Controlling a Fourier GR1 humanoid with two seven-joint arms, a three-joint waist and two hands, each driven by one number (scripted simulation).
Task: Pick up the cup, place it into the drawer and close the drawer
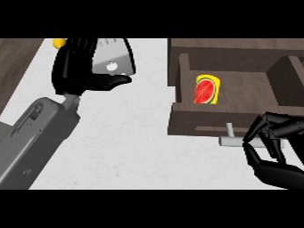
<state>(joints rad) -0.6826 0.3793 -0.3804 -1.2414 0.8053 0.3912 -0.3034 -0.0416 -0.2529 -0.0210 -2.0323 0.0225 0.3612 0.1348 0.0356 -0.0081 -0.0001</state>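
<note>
The yellow cup with a watermelon print (207, 90) lies inside the open dark wooden drawer (240, 71), so closing is the step in hand. The right hand (281, 151), fingers curled and holding nothing, sits just beside the drawer's pale handle (230, 139); next it must push the front inward. The left hand (82, 67) hovers relaxed over the white worktop (134, 133).

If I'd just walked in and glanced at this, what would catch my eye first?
Probably the bright cup with its red and yellow watermelon picture, lying inside the open dark wooden drawer at upper right. Next, the black right hand at lower right, fingers curled close to the drawer's pale handle. At upper left, the left hand is raised over the white counter, in front of a grey object and a yellow one.
</note>
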